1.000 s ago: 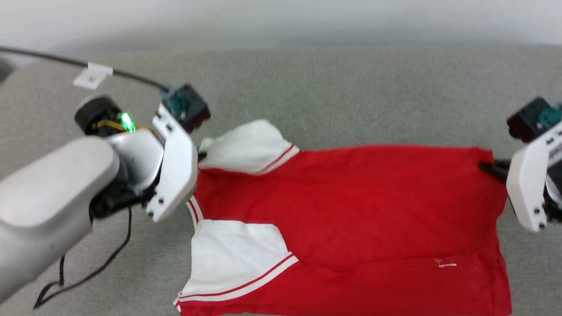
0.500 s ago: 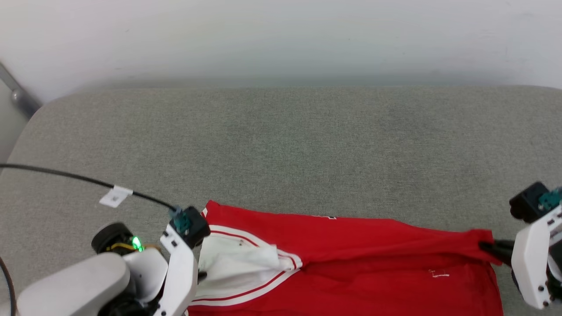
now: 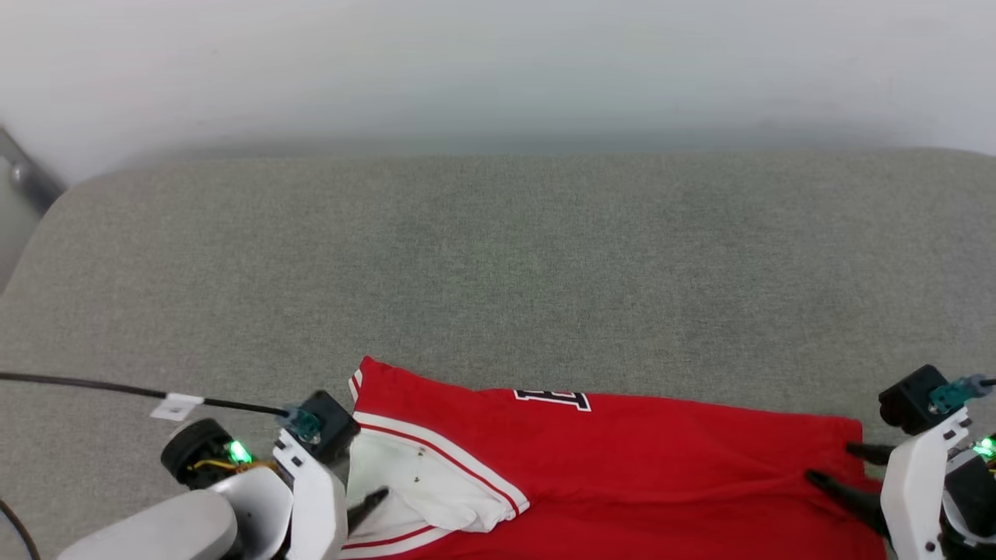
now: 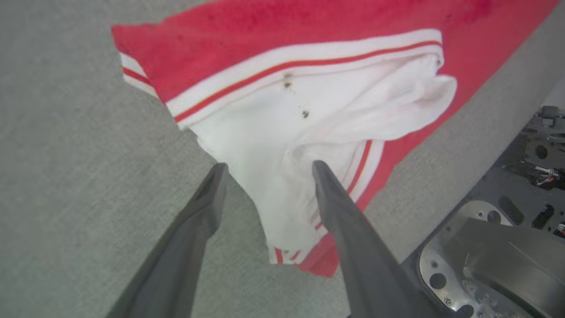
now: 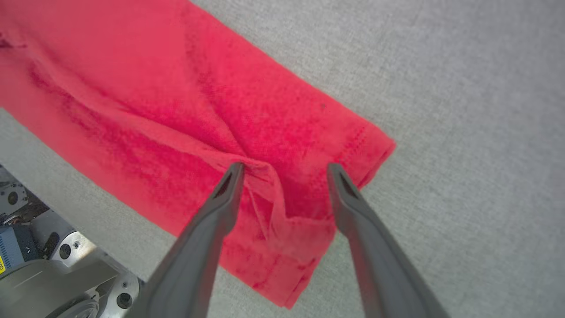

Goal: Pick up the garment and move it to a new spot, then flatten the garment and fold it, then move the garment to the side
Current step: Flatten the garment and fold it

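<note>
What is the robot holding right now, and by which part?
Nothing. The garment lies free on the grey surface: the left gripper is open over its white sleeve, and the right gripper is open over its red hem corner.

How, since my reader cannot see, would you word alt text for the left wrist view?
The left gripper, jaws open, is poised over the crumpled white sleeve of the red garment lying on a grey cloth surface.
</note>
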### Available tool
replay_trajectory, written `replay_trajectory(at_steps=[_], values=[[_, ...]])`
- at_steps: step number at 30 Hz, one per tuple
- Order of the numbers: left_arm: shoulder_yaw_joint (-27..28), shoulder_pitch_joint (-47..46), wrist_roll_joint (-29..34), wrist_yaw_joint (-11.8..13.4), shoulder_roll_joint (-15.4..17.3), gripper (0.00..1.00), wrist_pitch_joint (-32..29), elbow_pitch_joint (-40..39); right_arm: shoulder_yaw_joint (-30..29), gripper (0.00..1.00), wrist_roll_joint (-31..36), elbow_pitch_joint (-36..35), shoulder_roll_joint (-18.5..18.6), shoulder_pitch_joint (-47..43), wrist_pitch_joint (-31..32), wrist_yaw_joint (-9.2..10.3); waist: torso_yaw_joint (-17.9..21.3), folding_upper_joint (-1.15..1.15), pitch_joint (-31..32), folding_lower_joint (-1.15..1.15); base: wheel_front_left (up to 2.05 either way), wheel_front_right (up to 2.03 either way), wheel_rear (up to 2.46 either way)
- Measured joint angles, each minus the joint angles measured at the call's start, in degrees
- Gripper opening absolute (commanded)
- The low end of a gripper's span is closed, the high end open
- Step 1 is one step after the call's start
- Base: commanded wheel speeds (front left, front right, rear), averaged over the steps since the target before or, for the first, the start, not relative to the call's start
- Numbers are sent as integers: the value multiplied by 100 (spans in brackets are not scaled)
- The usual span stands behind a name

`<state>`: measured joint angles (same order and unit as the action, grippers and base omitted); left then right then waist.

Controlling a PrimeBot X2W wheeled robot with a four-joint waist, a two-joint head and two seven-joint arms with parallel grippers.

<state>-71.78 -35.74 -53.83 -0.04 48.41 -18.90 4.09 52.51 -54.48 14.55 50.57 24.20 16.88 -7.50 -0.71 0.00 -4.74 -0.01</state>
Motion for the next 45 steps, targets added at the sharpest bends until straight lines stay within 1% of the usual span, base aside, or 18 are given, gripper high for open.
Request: replay_trajectory(at_steps=[3, 6, 7, 9, 13, 16, 18, 21, 22, 24, 28, 32, 36, 37, 38, 39, 40, 45], values=[[240, 15, 224, 357, 76, 100, 682, -179, -226, 100, 20, -225, 143, -52, -272, 0, 15, 0, 122, 0, 0, 0, 0], [480, 116, 517, 879, 116, 100, 1372, -278, -682, 100, -10, -346, 278, -201, -614, 0, 22, 0, 210, 0, 0, 0, 0], [733, 283, 694, 1427, 18, 100, 2072, -313, -1258, 100, -45, -281, 305, -466, -995, 0, 2, 0, 228, 0, 0, 0, 0], [848, 432, 778, 1755, -68, 100, 2473, -314, -1596, 100, -53, -141, 297, -693, -1124, 0, -12, 0, 215, 0, 0, 0, 0], [1123, 723, 904, 2407, -223, 100, 3120, -236, -2158, 100, -196, 165, 65, -1257, -1177, 0, -58, 0, 169, 0, 0, 0, 0], [1359, 972, 944, 2771, -364, 100, 3312, -229, -2424, 100, -259, 269, -196, -1635, -1102, 0, -109, 0, 126, 0, 0, 0, 0], [1544, 1133, 1000, 2956, -446, 100, 3367, -234, -2591, 100, -312, 319, -414, -1838, -1074, 0, -144, 0, 95, 0, 0, 0, 0], [1855, 1377, 1181, 3111, -600, 100, 3379, -291, -2793, 100, -277, 486, -672, -2050, -1024, 0, -205, 0, 53, 0, 0, 0, 0], [2226, 1585, 1484, 3176, -805, 100, 3382, -393, -2954, 100, -294, 628, -984, -2179, -883, 0, -283, 0, 7, 0, 0, 0, 0], [2452, 1751, 1684, 3152, -959, 100, 3384, -426, -2992, 100, -308, 679, -1170, -2223, -731, 0, -342, 0, -28, 0, 0, 0, 0], [2932, 2023, 2115, 3098, -1269, 100, 3389, -437, -3088, 100, -240, 815, -1312, -2221, -543, 0, -459, 0, -101, 1, 0, 0, 0], [3414, 2356, 2528, 3058, -1583, 100, 3389, -458, -3000, 100, -149, 742, -1341, -2211, -238, 16, -544, 0, -159, 0, 0, 0, 0], [3909, 2689, 2947, 2975, -1956, 100, 3389, -461, -2919, 100, -136, 609, -1336, -2187, 16, 44, -556, 0, -184, 0, 0, 0, 0], [4121, 2862, 3143, 2914, -2121, 100, 3389, -469, -2873, 100, -84, 572, -1335, -2169, 99, 44, -549, 0, -175, 0, 0, 0, 0], [4221, 2951, 3241, 2869, -2201, 100, 3389, -467, -2861, 27, -82, 550, -1337, -2159, 141, 45, -545, 0, -165, 0, 0, 0, 0], [4308, 3038, 3351, 2830, -2270, 100, 3389, -463, -2860, 4, -81, 525, -1340, -2151, 156, 45, -539, 0, -154, 0, 0, 0, 0], [4418, 3114, 3430, 2811, -2353, 100, 3389, -464, -2861, 0, -81, 509, -1341, -2148, 169, 44, -533, 0, -139, 0, 0, 0, 0], [4867, 3451, 3865, 2611, -2641, 100, 3390, -501, -2855, 0, -20, 363, -1334, -2139, 248, 9, -491, 0, -17, 1, 0, 0, 0]])
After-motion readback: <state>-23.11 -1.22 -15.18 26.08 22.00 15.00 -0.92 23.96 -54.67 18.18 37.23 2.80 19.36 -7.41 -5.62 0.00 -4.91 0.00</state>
